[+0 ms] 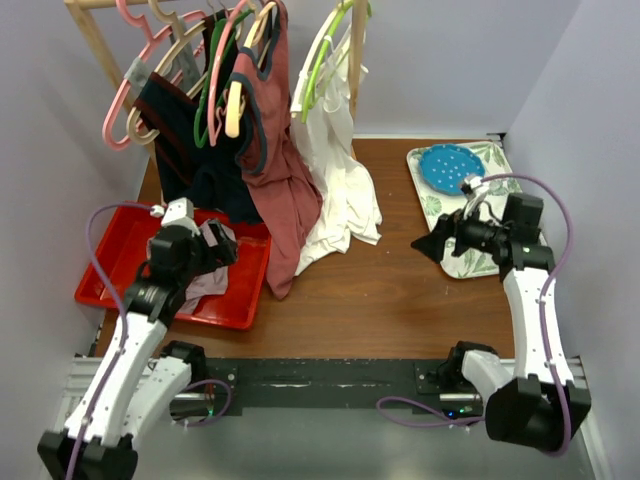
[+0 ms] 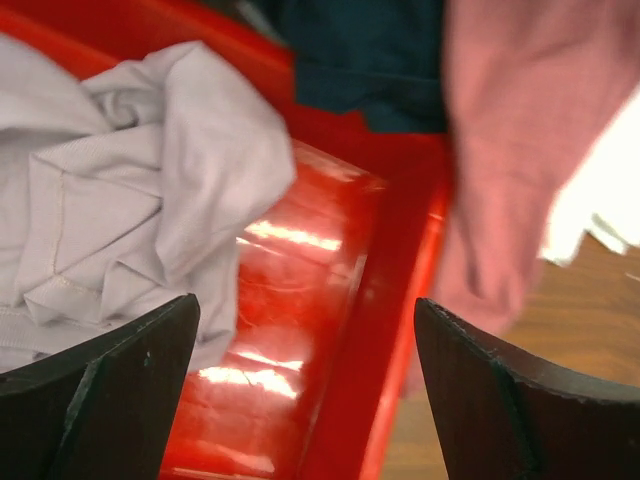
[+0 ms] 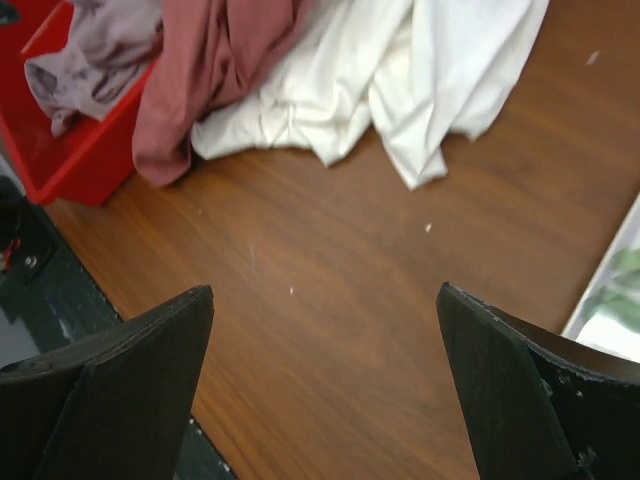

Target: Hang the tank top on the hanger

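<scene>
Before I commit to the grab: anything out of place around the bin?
The tank top lies crumpled in the red bin. The hanging rust-red top and white garment trail onto the table, the rust-red hem bunched against the bin's right rim, a snag risk.

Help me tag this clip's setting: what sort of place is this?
Probably a robotics lab cell staged as a laundry corner: plain walls around a wooden table, a rack hung with clothes, a red bin holding the crumpled tank top.
</scene>
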`<move>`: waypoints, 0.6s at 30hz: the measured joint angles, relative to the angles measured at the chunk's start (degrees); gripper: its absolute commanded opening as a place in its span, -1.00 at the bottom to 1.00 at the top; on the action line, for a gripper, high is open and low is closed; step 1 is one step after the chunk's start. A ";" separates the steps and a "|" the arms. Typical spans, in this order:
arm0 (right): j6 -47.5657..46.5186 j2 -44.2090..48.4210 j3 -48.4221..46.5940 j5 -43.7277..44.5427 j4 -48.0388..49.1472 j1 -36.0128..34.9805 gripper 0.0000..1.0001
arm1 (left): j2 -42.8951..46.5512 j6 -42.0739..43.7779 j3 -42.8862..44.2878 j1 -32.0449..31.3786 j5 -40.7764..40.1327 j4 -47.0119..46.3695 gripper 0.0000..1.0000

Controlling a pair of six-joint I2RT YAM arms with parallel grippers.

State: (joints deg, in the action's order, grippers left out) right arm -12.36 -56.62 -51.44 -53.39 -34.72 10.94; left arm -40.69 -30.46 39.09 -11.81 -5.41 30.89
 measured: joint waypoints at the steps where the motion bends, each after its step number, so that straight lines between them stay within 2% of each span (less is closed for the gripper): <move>1: -0.17 -0.55 1.86 -0.15 0.35 0.02 0.97 | -2.21 -0.50 -0.02 0.00 -0.92 -0.61 0.75; 4: -1.16 -0.68 4.83 -0.59 0.83 0.00 0.97 | -10.60 -1.79 -0.11 0.00 -4.37 -3.54 0.64; 11: -3.43 -0.42 4.66 -2.23 2.56 0.00 0.97 | -23.10 -2.01 -0.11 0.00 -10.25 -10.69 0.39; 14: -4.61 -0.42 4.39 -2.56 2.05 0.00 0.97 | -29.14 -1.97 -0.13 0.00 -11.69 -12.50 -0.08; 15: -5.03 -0.42 4.20 -2.89 1.75 0.00 0.97 | -30.97 -1.92 -0.22 0.00 -12.20 -13.00 -0.44; 17: -5.75 -0.42 3.82 -3.21 1.18 0.00 0.97 | -33.05 -1.75 -0.46 0.00 -12.87 -13.18 -0.94; 18: -6.01 -0.42 3.69 -3.32 1.09 0.00 0.97 | -33.18 -1.95 -0.48 0.00 -13.05 -13.00 -1.00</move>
State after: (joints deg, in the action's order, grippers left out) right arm -18.37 -57.04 -47.75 -56.71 -33.63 10.94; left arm -73.87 -32.40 38.61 -11.81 -18.46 17.89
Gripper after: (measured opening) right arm 0.986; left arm 0.261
